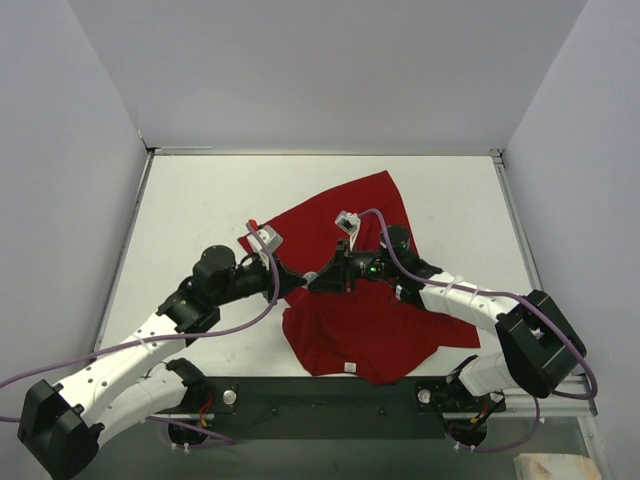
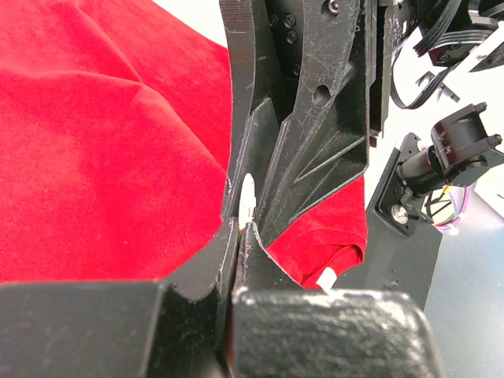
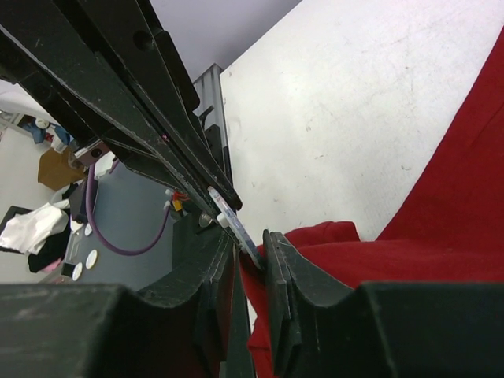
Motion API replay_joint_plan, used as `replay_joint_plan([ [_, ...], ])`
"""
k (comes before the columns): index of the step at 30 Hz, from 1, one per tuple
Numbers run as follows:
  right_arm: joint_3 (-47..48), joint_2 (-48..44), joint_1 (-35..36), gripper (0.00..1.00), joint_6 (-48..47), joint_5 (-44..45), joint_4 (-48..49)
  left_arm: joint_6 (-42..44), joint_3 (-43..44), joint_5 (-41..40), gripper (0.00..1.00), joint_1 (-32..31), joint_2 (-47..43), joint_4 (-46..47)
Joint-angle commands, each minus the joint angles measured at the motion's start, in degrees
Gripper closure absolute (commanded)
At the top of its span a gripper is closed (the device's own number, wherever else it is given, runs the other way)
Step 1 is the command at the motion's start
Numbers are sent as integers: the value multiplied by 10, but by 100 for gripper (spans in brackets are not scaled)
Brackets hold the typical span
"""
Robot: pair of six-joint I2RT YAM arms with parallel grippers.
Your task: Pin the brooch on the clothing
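Left wrist view: nearest us, the left gripper, jaws pinched shut on the brooch, a small white piece standing up from its tips, beside the red T-shirt. Right wrist view: the right gripper, jaws narrow with a slim gap, the brooch's edge between them and red cloth behind; we cannot tell whether it grips. Top view: both grippers meet tip to tip at the shirt, which lies crumpled on the white table, label at the near edge. Risk, in our judgement: two grips crowding one small piece may twist or drop it, or the pin may snag bunched cloth.
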Motion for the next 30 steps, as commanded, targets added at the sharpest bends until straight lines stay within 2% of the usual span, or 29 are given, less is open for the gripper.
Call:
replay_joint_plan([
  [1,40,-2,14,81,-17,-27,15,2,36,15,100,0,7,29],
  [15,67,9,19,100,-32,0,-56,13,59,35,100,-1,20,10],
  [24,73,3,22,100,-38,53,-94,15,57,34,100,-7,13,8],
  [30,57,-3,17,100,-15,78,-62,5,34,23,100,-7,-14,17],
])
